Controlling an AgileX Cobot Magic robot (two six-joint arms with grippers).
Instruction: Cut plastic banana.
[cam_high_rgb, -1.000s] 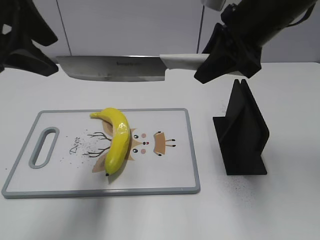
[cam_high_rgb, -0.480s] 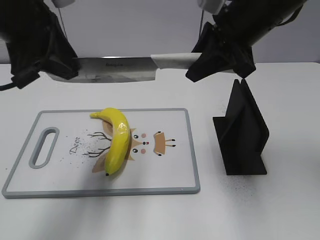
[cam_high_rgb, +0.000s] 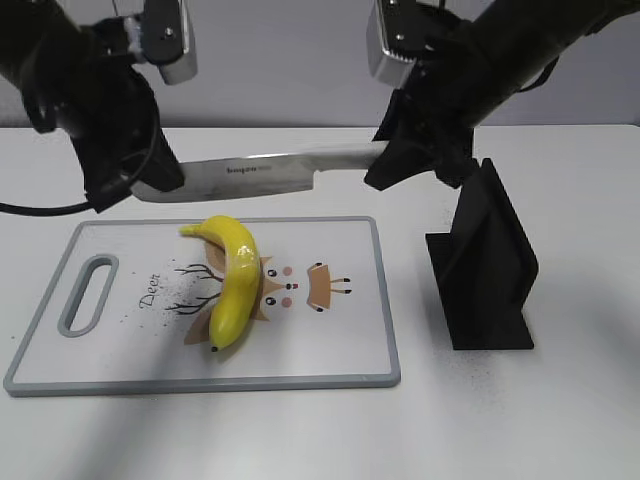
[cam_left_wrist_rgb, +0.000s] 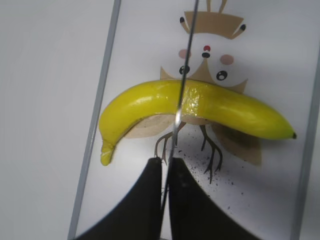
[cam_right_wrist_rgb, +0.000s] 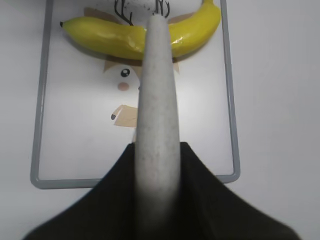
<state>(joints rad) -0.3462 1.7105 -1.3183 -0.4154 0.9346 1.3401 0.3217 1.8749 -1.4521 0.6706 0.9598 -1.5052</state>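
The plastic banana (cam_high_rgb: 235, 280) lies whole on the white cutting board (cam_high_rgb: 345, 345), across its deer print. A large knife (cam_high_rgb: 265, 172) hangs level above the banana, clear of it. My right gripper (cam_high_rgb: 388, 165) is shut on the knife's pale handle (cam_right_wrist_rgb: 157, 100). My left gripper (cam_high_rgb: 150, 185) is shut on the far end of the blade. In the left wrist view the blade edge (cam_left_wrist_rgb: 184, 75) runs across the middle of the banana (cam_left_wrist_rgb: 145, 102), between my left fingers (cam_left_wrist_rgb: 165, 162). In the right wrist view the handle covers part of the banana (cam_right_wrist_rgb: 100, 40), between my right fingers (cam_right_wrist_rgb: 157, 148).
A black knife stand (cam_high_rgb: 487, 265) stands upright on the table right of the board. The board has a grey rim and a handle slot (cam_high_rgb: 88, 295) at its left end. Dark specks lie on the board near the deer print.
The knife has come down and forward toward the banana. My left arm moved in from the left and closed on the blade's end.
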